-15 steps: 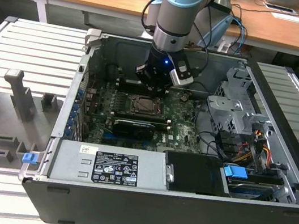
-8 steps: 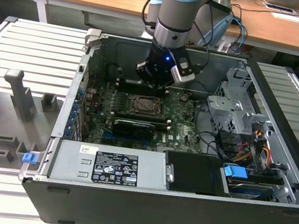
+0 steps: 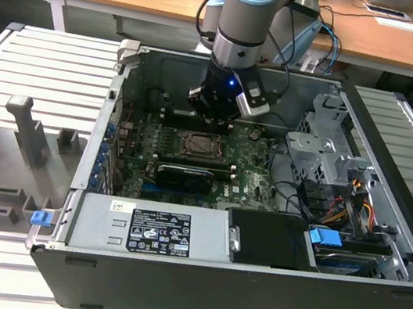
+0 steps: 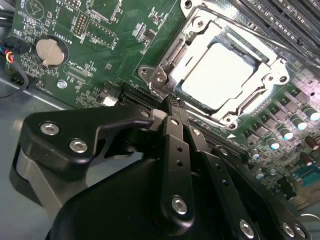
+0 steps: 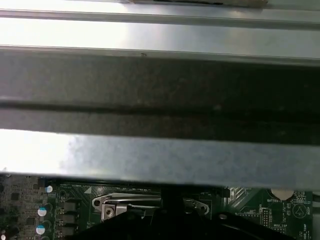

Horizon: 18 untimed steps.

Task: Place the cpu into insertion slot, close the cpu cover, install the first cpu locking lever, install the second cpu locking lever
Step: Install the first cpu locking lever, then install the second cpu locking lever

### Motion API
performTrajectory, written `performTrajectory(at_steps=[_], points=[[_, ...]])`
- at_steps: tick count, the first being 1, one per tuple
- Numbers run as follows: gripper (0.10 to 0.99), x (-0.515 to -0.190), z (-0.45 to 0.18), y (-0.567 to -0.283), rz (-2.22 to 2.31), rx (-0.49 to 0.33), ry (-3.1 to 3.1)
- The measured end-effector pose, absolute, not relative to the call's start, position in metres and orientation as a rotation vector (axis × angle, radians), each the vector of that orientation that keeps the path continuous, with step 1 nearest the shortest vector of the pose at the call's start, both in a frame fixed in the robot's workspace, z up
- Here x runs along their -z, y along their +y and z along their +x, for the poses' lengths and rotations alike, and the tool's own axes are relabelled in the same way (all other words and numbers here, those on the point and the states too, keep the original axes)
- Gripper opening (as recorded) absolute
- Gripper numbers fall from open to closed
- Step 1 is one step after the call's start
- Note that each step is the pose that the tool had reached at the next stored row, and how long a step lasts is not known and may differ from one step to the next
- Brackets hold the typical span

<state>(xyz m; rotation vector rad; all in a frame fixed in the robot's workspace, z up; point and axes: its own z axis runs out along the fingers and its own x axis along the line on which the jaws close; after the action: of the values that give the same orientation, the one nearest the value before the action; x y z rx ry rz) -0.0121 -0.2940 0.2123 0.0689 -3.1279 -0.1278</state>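
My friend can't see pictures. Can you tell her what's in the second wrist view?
A silver cpu sits in its socket on a green circuit board, with the metal cpu cover framing it. The black gripper fills the foreground, its fingers closed together next to the socket's corner. A round coin battery sits nearby.

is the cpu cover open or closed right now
Closed: in the second wrist view the cpu cover lies flat around the cpu seated in its window.
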Motion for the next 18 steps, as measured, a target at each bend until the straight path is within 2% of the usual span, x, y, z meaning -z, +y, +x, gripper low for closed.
performTrajectory(at_steps=[18], points=[[0.106, -0.213, -0.012, -0.311, 0.069, 0.127, -3.128]])
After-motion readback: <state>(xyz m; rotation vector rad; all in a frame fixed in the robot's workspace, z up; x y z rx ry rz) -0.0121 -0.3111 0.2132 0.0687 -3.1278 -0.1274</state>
